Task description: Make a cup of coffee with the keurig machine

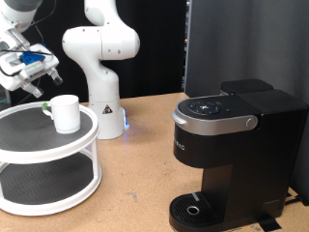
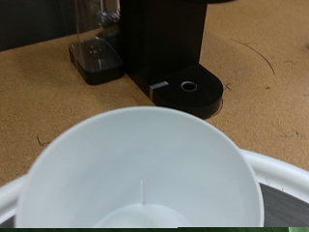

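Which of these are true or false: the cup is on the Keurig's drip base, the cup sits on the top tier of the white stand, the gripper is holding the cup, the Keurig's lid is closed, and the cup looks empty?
1. The cup is on the Keurig's drip base. False: the base is bare; the cup is across the table.
2. The cup sits on the top tier of the white stand. True.
3. The gripper is holding the cup. False: it hangs above and to the exterior view's left of the cup, apart from it.
4. The Keurig's lid is closed. True.
5. The cup looks empty. True: the wrist view shows a bare white inside.
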